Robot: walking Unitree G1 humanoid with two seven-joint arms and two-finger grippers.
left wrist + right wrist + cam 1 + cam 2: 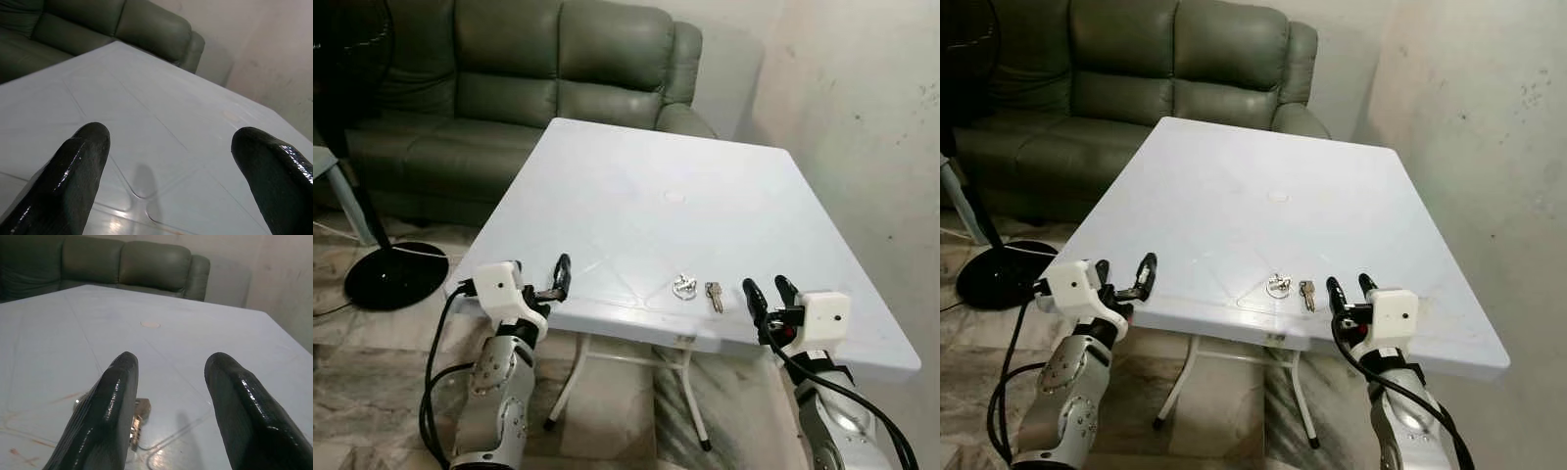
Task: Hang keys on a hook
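Note:
A small bunch of keys [685, 286] lies on the white folding table [636, 196] near its front edge, a metal ring on the left and the keys beside it. My right gripper [766, 287] hovers open at the table's front edge, just right of the keys. In the right wrist view the keys [141, 410] peek out beside one finger [110, 401] of the right gripper [172, 360]. My left gripper [1124, 266] is open over the table's front left corner, well left of the keys, with bare tabletop between its fingers [80, 166].
A green leather sofa [538, 69] stands behind the table. A black fan base [396, 274] and pole sit on the floor at the left. A pale wall [862, 108] runs close along the table's right side. The table's folding legs [680, 382] show beneath the front edge.

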